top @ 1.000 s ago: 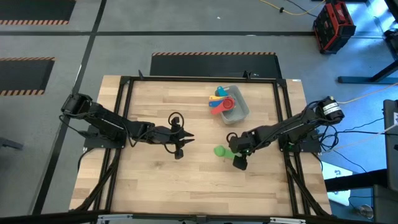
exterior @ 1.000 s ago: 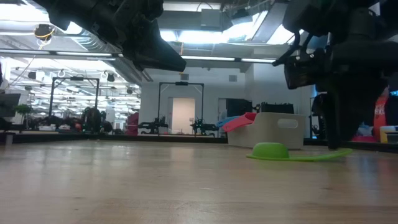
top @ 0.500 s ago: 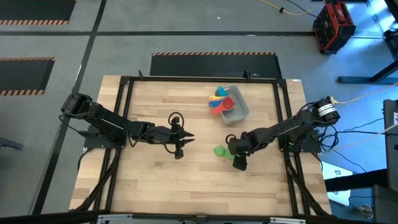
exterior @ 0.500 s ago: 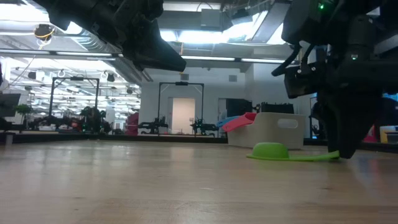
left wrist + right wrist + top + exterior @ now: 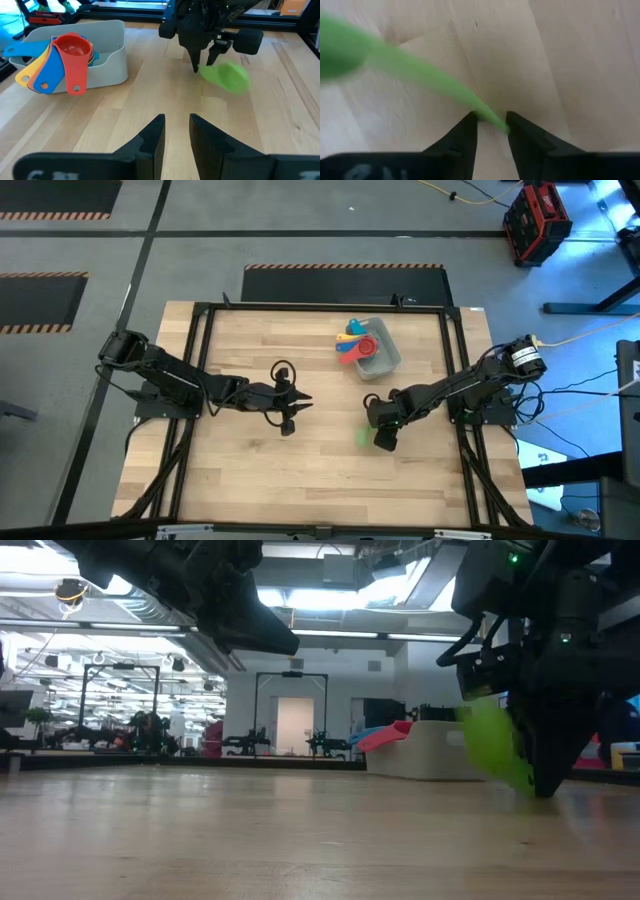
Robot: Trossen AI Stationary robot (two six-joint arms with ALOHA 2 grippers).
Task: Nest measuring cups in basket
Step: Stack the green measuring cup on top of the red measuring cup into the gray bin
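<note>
Pale wooden planks of the table [image 5: 250,470] lie under me, ringed by a black frame. My right pincer [image 5: 490,125] points down at the boards with its two dark fingers [image 5: 465,135] drawn in on the thin handle of the green cup [image 5: 226,77], which sits between them; the bowl of that cup is a green blur out in front of my fingers, tipped up on edge and off the wood, as the low view shows it hanging beside my right pincer [image 5: 540,775]. From above, only a sliver of green [image 5: 362,438] shows at the edge of that pincer [image 5: 385,438], which is near the basket [image 5: 385,360] and on the side of it nearer the table's front edge. The grey basket holds a fan of cups whose handles stick out over its rim: the red cup [image 5: 74,52] on top, with blue [image 5: 45,75], yellow [image 5: 22,77] and light blue [image 5: 10,50] handles spread beneath it. My left pincer [image 5: 176,131] waits well apart from the basket, over the middle of the table, its fingers a narrow gap apart with nothing between them.
</note>
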